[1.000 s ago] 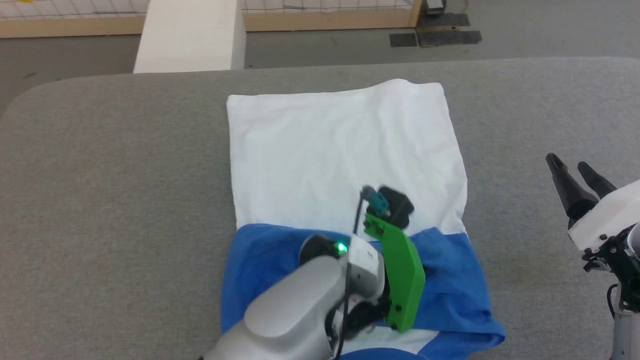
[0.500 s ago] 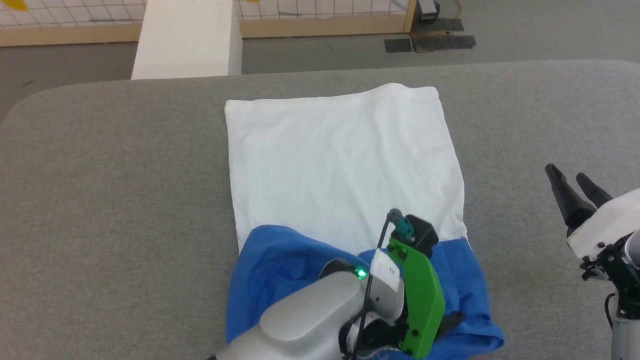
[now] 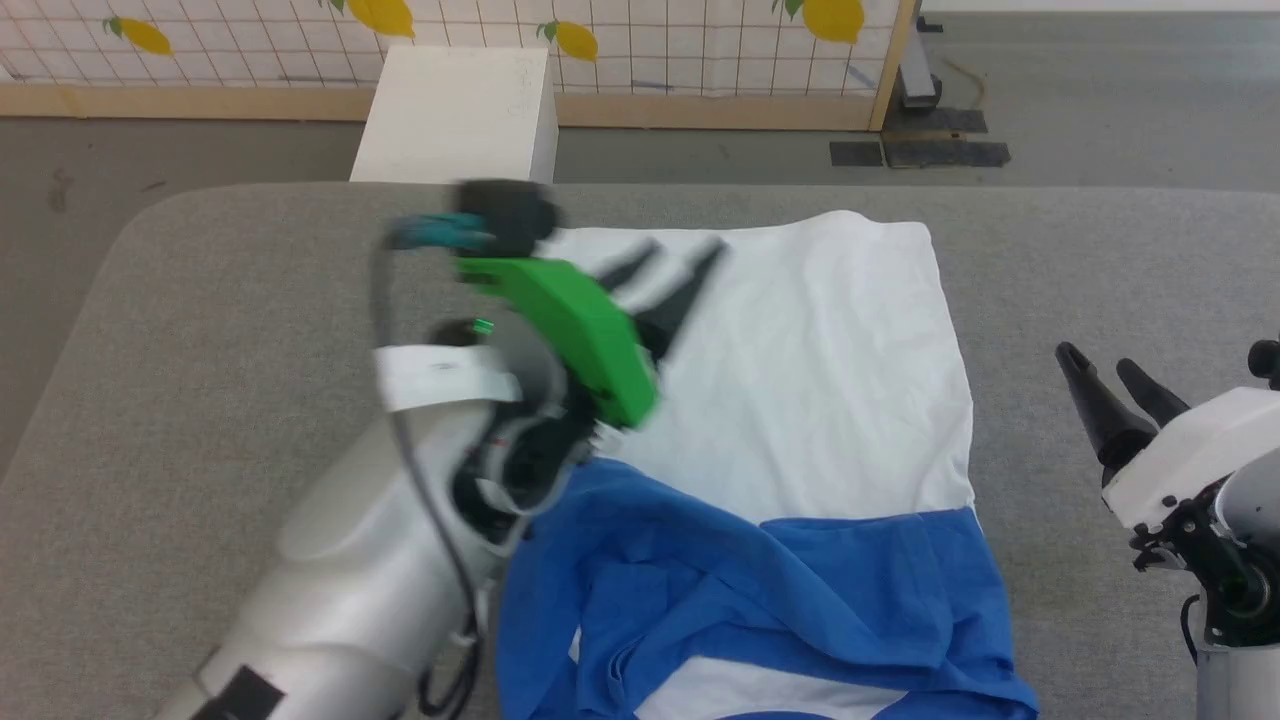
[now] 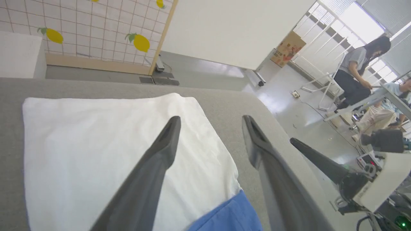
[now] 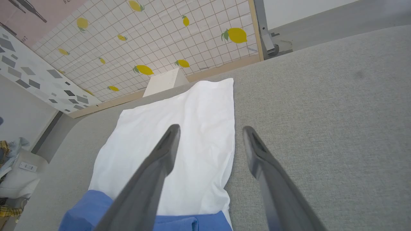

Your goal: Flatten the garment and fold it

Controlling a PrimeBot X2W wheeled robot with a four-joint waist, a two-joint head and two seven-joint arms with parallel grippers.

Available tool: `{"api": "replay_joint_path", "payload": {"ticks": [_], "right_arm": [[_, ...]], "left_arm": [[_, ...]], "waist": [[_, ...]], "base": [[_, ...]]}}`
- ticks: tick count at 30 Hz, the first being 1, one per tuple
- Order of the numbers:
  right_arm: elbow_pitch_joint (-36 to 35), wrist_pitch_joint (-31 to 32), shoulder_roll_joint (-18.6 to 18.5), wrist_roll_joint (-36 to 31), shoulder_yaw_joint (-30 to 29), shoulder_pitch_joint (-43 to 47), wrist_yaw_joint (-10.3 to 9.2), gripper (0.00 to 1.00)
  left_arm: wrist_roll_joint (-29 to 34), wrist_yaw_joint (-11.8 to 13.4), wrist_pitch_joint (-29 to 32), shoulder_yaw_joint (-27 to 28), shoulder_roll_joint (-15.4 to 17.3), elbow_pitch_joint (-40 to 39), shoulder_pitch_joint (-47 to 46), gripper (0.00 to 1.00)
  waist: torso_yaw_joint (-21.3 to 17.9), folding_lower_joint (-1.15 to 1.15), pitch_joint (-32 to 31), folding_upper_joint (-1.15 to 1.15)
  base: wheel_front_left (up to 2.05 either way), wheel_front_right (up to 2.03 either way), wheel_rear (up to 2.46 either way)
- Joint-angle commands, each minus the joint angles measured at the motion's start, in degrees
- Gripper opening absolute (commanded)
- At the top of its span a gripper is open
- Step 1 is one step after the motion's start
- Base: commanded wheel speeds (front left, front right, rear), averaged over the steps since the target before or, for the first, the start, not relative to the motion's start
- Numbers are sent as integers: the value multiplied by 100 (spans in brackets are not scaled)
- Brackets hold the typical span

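The T-shirt is laid on the grey counter, its blue sleeves folded in but rumpled. It has been released by the left gripper, now raised with fingers spread and empty. The right gripper is held open alongside, so smoothing seems outstanding.
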Motion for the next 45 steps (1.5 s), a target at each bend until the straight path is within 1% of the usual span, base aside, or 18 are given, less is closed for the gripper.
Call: {"api": "replay_joint_path", "payload": {"ticks": [1,4,8,10,13,15,16,17,20,25,29,32,38,42,45], "right_arm": [[-24,-3,0,-33,42,-89,-8,100],[3,-46,-42,-53,171,-216,-8,100],[43,-109,-96,-39,266,-359,-8,100],[70,-120,-169,-57,285,-450,-8,100],[115,-89,-292,-130,301,-678,-8,100],[203,6,-368,-169,254,-929,-8,100],[271,148,-508,-246,284,-1247,-8,100],[324,244,-571,-275,271,-1453,-8,100],[532,536,-770,-420,321,-2028,-8,100],[1042,1272,-1065,-813,470,-3185,-8,100],[1493,1886,-1184,-1211,680,-3974,-8,100],[1804,2318,-1297,-1510,903,-4424,-8,100],[2228,2936,-1486,-1919,1233,-4877,-8,100],[2401,3075,-1526,-2122,1256,-4961,-8,100],[2493,3157,-1529,-2156,1316,-4937,-8,100]], "left_arm": [[130,52,-421,224,119,21,104,100],[474,196,-1366,648,437,121,356,100],[1041,449,-2479,968,772,204,779,100],[1336,609,-2704,1131,845,132,1003,100],[1816,751,-2781,1476,835,-170,1272,100],[2122,756,-2786,1986,618,-581,1452,100],[2480,687,-2787,2330,459,-863,1644,100],[2665,635,-2788,2484,373,-994,1697,100],[3084,464,-2789,2686,174,-1154,1746,100],[3742,237,-2789,2842,-66,-1272,1624,100],[4128,100,-2789,2855,-205,-1245,1500,100],[4299,15,-2790,2888,-334,-1221,1438,100],[4528,-98,-2790,2989,-539,-1297,1436,100],[4642,-155,-2790,3048,-638,-1420,1487,100],[4687,-200,-2790,3094,-696,-1480,1503,100]], "waist": [[-8,0,70,0],[-53,0,206,0],[-60,0,418,0],[-44,0,558,0],[-9,0,815,0],[35,0,1026,0],[86,0,1265,0],[120,0,1427,0],[216,0,1763,0],[387,0,2310,0],[548,0,2627,0],[679,0,2827,0],[899,0,3114,0],[997,0,3250,0],[1033,0,3313,0]], "base": [[0,0,0],[0,0,0],[0,0,0],[0,0,0],[0,0,0],[0,0,0],[0,0,0],[0,0,0],[0,0,0],[0,0,0],[0,0,0],[0,0,0],[0,0,0],[0,0,0],[0,0,0]]}}
